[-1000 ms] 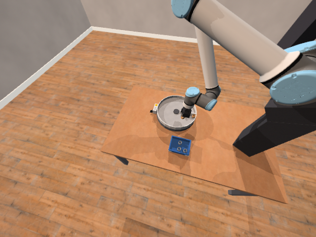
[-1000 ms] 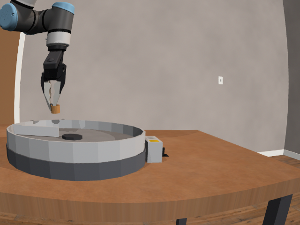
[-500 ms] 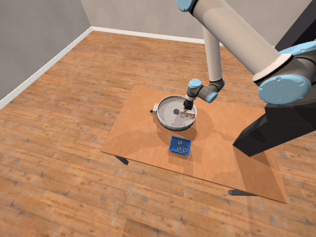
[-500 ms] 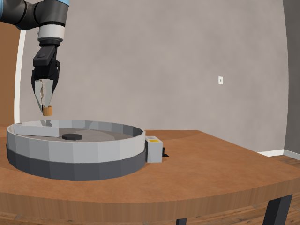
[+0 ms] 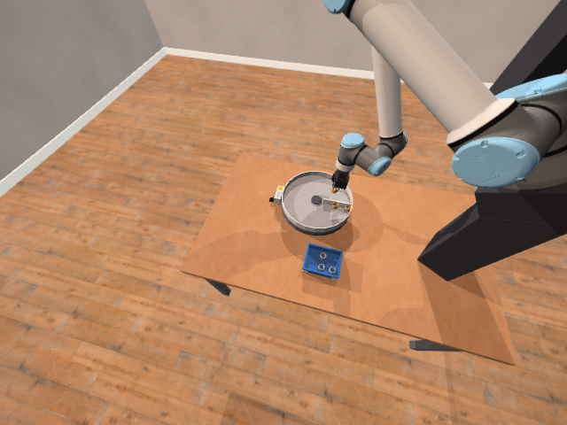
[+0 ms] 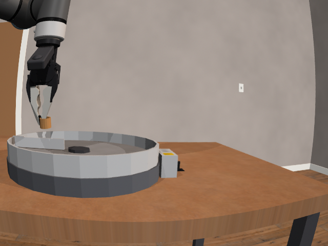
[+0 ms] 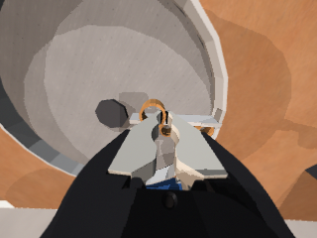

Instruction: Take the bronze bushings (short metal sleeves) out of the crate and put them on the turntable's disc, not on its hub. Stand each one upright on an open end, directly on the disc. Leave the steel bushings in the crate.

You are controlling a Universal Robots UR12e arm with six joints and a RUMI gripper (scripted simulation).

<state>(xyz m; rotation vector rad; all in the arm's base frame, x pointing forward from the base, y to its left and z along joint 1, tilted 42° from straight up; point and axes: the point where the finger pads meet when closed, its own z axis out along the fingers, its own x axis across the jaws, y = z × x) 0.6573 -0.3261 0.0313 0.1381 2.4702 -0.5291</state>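
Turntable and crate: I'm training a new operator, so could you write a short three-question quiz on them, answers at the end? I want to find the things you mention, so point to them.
1. True or false: the pincer (image 5: 339,188) (image 6: 42,118) (image 7: 163,111) holds a bronze bushing (image 6: 45,123) (image 7: 152,105) above the turntable (image 5: 315,231) (image 6: 82,185).
2. How many steel bushings lie in the blue crate (image 5: 305,260)?
3. Fill in: the dark round piece at the middle of the disc (image 5: 299,192) (image 6: 116,148) (image 7: 79,64) is the ____ (image 5: 315,199) (image 6: 79,149) (image 7: 111,113).

Key: 1. True. 2. Three. 3. Hub.
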